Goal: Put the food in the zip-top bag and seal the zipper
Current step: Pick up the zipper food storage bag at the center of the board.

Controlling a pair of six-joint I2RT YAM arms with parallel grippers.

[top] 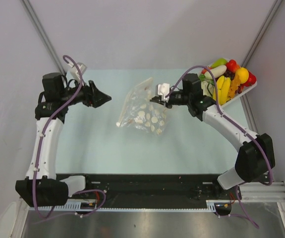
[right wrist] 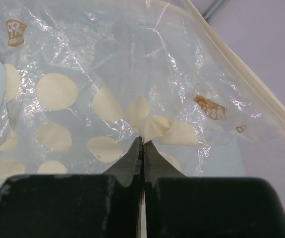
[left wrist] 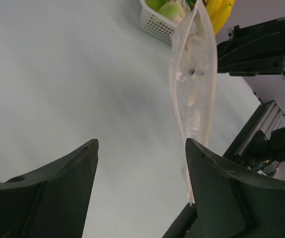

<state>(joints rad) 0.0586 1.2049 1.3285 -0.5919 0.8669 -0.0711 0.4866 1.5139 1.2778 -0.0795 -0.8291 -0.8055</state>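
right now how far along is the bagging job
Done: nothing bagged; the food sits in the basket. In hand: the right gripper is shut on the zip-top bag, the left gripper open beside it. Left: loading the food, sealing the zipper.

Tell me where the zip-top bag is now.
In the top view the zip-top bag is mid-table between the grippers: the right gripper is shut on its right side, the left gripper stands open to its left, apart.

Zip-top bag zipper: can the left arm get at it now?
Probably yes. The left pincer is open and faces the zipper, with only bare table between, and the right pincer holds the bag up.
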